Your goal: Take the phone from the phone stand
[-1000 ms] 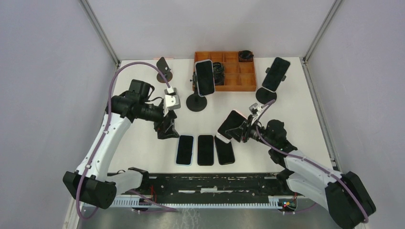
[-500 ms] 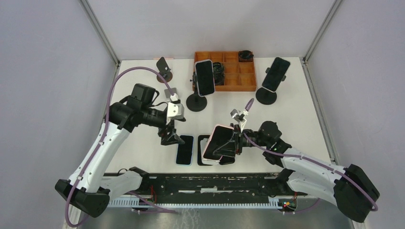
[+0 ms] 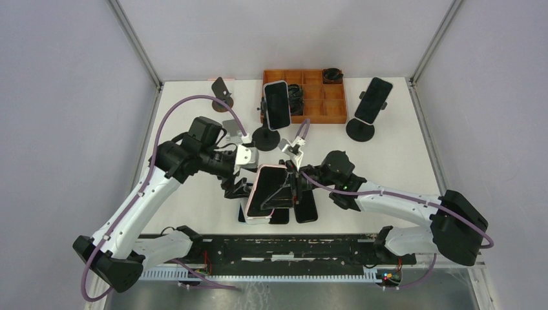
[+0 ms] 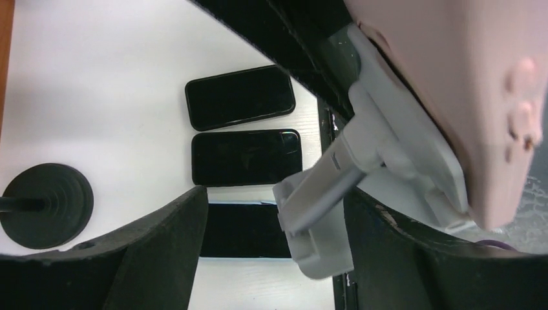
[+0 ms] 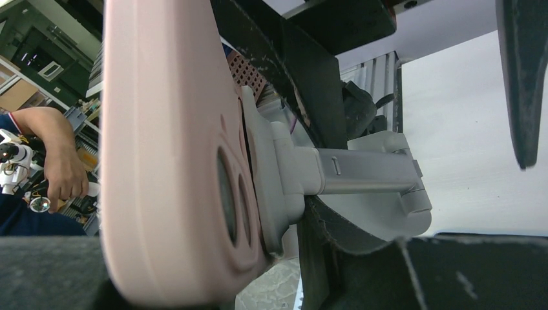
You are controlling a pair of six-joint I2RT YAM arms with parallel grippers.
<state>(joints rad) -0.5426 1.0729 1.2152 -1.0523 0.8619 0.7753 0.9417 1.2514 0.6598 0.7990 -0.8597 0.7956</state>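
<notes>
White tabletop fills the booth between pale walls, with an orange tray at its far edge. Two black stands there each hold a dark phone upright, one in front of the tray and one off to the right. Near the front edge, three dark phones lie flat side by side, screens up. Just above them hangs the pink phone, clear of the table and tilted, its back joined to a small grey stand. The right gripper reaches in from the right and is clamped on the pink phone close to the plate of the grey stand; the exact bite is partly hidden. The left gripper comes in from the left with its jaws spread wide, straddling the stem of the grey stand. One finger sits right against the stem, while bare table shows between the stem and the other finger.
</notes>
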